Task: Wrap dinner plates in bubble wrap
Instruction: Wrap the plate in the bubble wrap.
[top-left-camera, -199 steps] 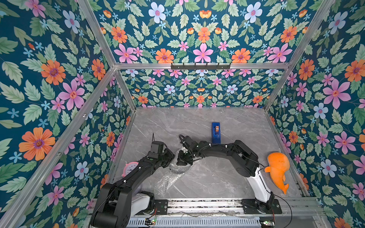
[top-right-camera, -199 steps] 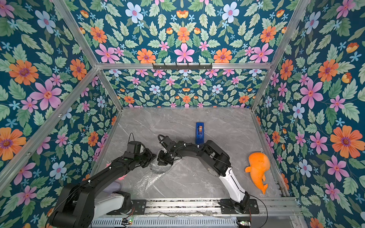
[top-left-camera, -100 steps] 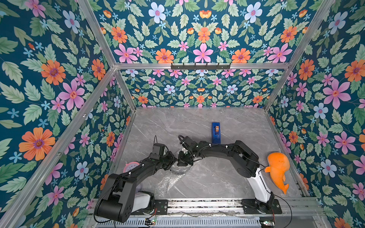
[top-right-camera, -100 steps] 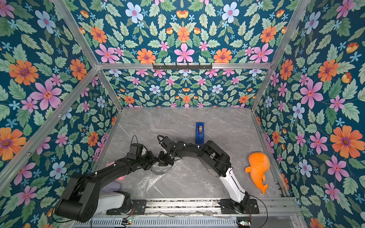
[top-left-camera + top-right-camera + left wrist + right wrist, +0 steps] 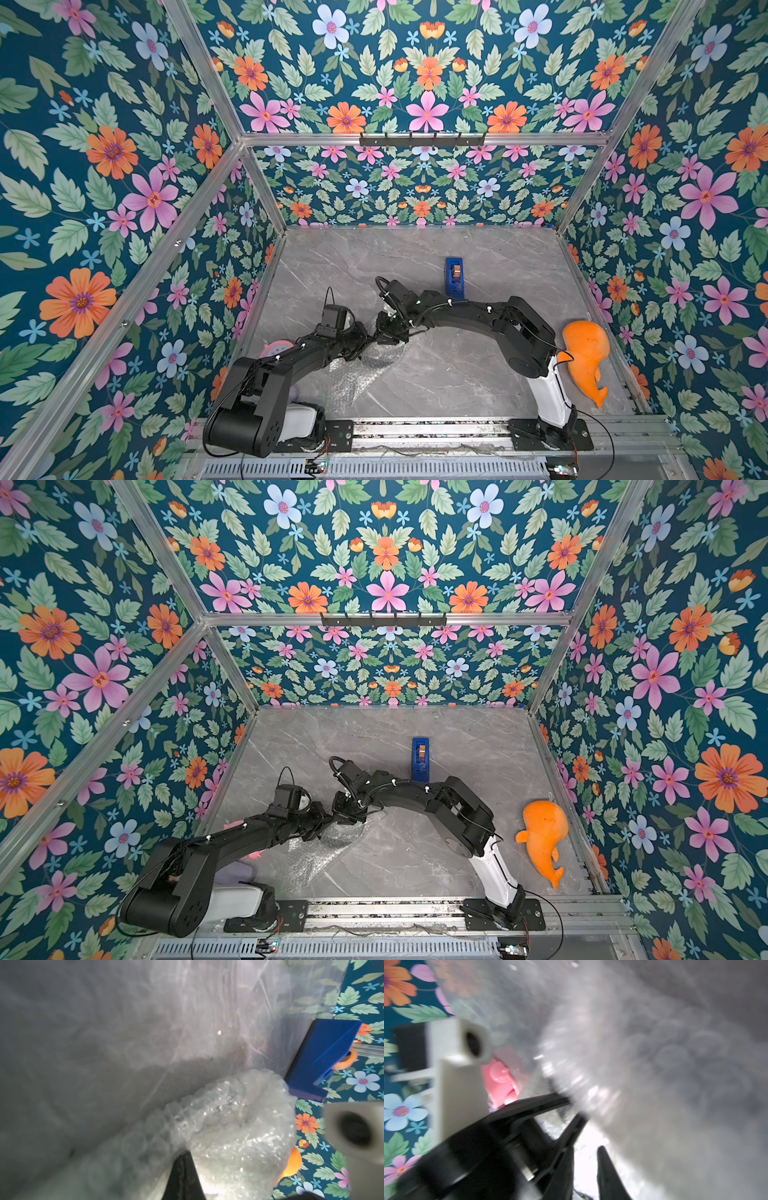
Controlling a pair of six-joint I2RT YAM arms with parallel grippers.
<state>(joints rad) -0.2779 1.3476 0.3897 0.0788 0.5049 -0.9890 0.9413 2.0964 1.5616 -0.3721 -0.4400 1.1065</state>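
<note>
The bubble wrap (image 5: 360, 370) lies crumpled on the grey table between the two arms, seen in both top views (image 5: 313, 854). My left gripper (image 5: 365, 337) is shut on a bunched fold of it; in the left wrist view the black fingers (image 5: 184, 1160) meet with bubble wrap (image 5: 228, 1126) gathered around them. My right gripper (image 5: 388, 332) is tip to tip with the left. In the right wrist view it (image 5: 588, 1157) stands open, with bubble wrap (image 5: 654, 1064) in front of its jaws and bright in the gap. The dinner plate is hidden.
A blue tape dispenser (image 5: 454, 276) stands behind the right arm, close to the wrap in the left wrist view (image 5: 324, 1057). An orange whale toy (image 5: 586, 357) lies by the right wall. A pink object (image 5: 276, 347) sits by the left wall, behind the left arm.
My right gripper's jaws have parted from shut. The left gripper has closed fully on the wrap, its wrist dropping lower and reaching slightly forward.
</note>
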